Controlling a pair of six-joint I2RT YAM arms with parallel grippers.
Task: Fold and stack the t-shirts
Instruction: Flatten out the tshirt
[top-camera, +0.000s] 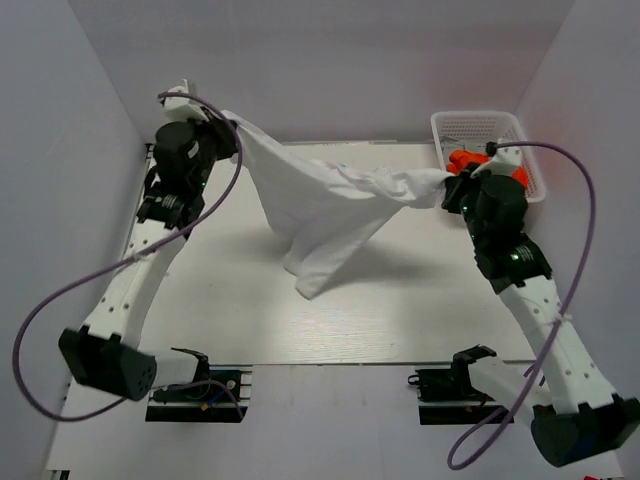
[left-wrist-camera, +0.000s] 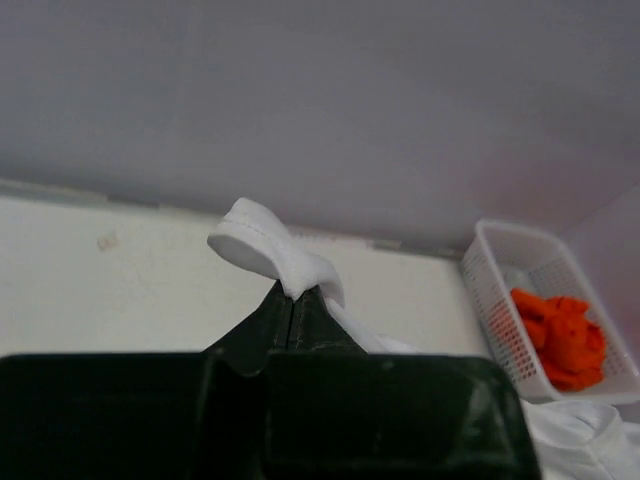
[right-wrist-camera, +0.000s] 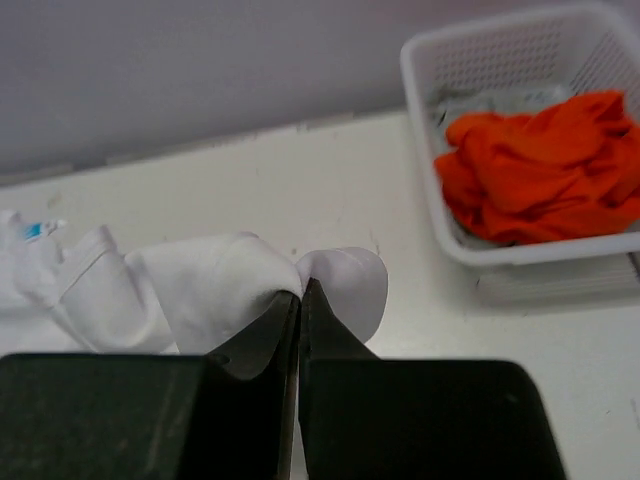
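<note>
A plain white t-shirt (top-camera: 320, 205) hangs stretched in the air between both grippers, its lower part drooping toward the table. My left gripper (top-camera: 232, 127) is shut on one edge of it at the far left; the pinched white hem (left-wrist-camera: 270, 248) shows above the tips of the left gripper (left-wrist-camera: 291, 293). My right gripper (top-camera: 452, 182) is shut on the other edge near the basket; white fabric (right-wrist-camera: 210, 285) bunches at the tips of the right gripper (right-wrist-camera: 300, 290). Bright orange t-shirts (top-camera: 470, 165) lie crumpled in the basket, also seen in the right wrist view (right-wrist-camera: 540, 165) and left wrist view (left-wrist-camera: 560, 335).
A white plastic lattice basket (top-camera: 480, 122) stands at the far right corner of the table, right behind the right gripper; it also shows in the right wrist view (right-wrist-camera: 430, 120) and left wrist view (left-wrist-camera: 480, 290). White walls close in the table's back and sides.
</note>
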